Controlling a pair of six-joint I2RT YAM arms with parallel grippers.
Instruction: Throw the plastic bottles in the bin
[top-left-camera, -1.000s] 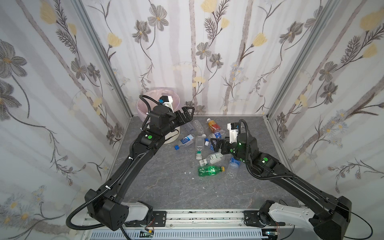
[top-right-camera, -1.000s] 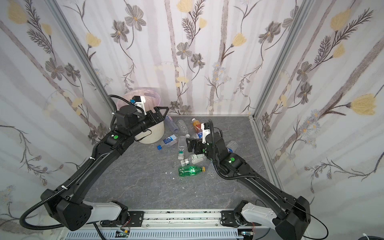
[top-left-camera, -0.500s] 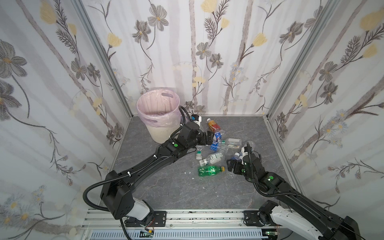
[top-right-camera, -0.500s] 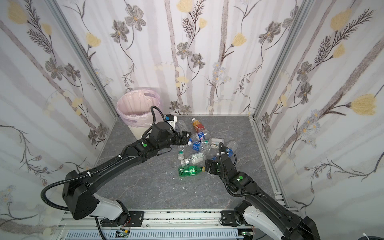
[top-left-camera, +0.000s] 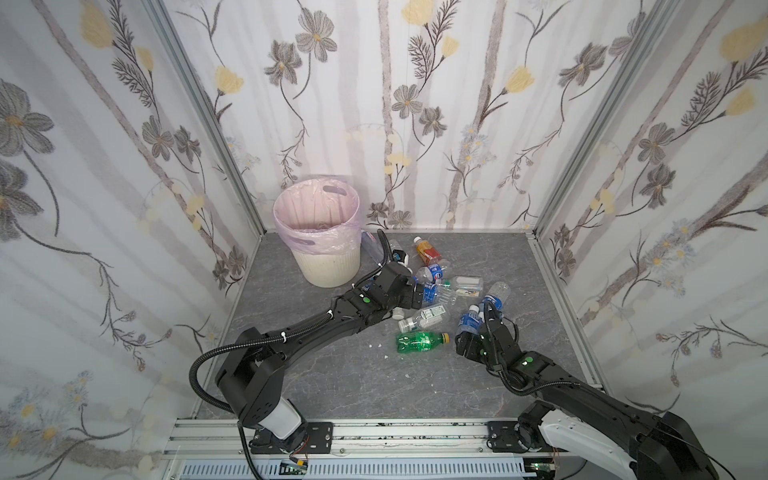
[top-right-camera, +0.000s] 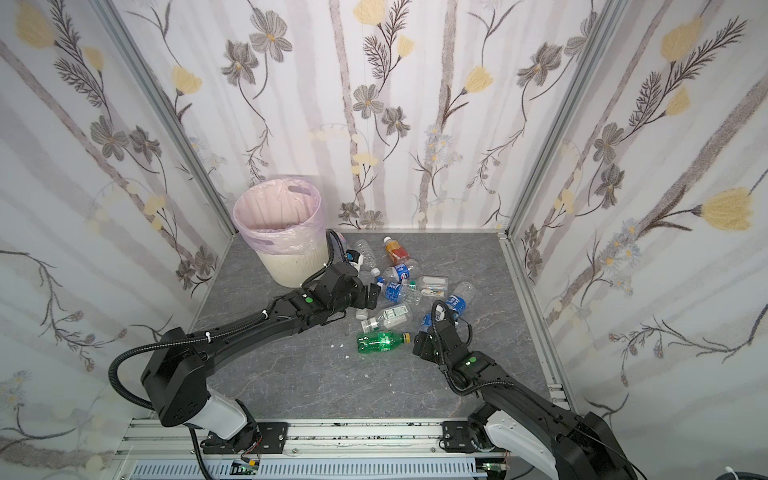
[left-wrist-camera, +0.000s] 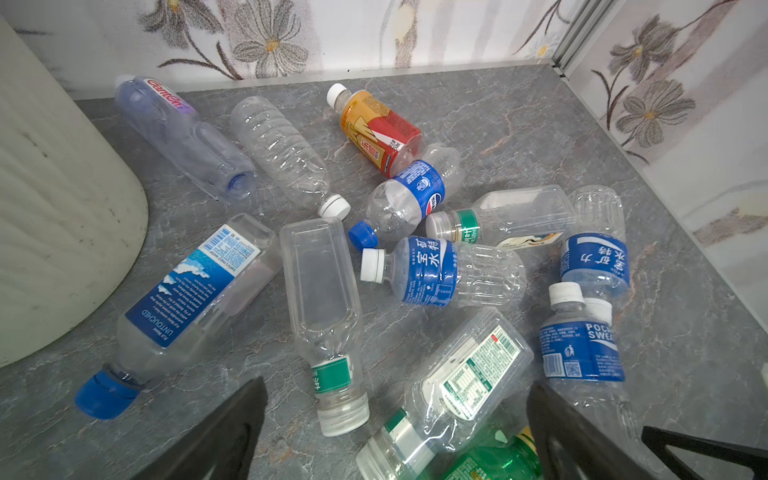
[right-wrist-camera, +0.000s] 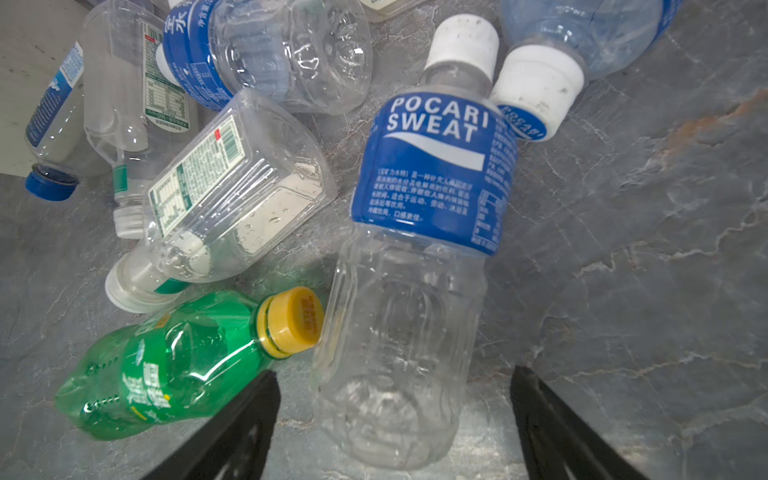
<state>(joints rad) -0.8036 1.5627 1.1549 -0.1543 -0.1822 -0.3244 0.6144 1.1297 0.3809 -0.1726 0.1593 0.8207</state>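
Straddling the Pocari bottle (right-wrist-camera: 432, 174), right gripper (right-wrist-camera: 392, 374) gapes; left gripper (left-wrist-camera: 397, 384) spread, empty; both cropped.

Matte-black left arm (top-left-camera: 316, 328) and right arm (top-left-camera: 582, 390), each bearing a green dot (top-left-camera: 365, 299), looped ribbed cable (top-left-camera: 192, 372) and white base segment (top-left-camera: 284, 419), bolted to a silver rail (top-left-camera: 415, 432).
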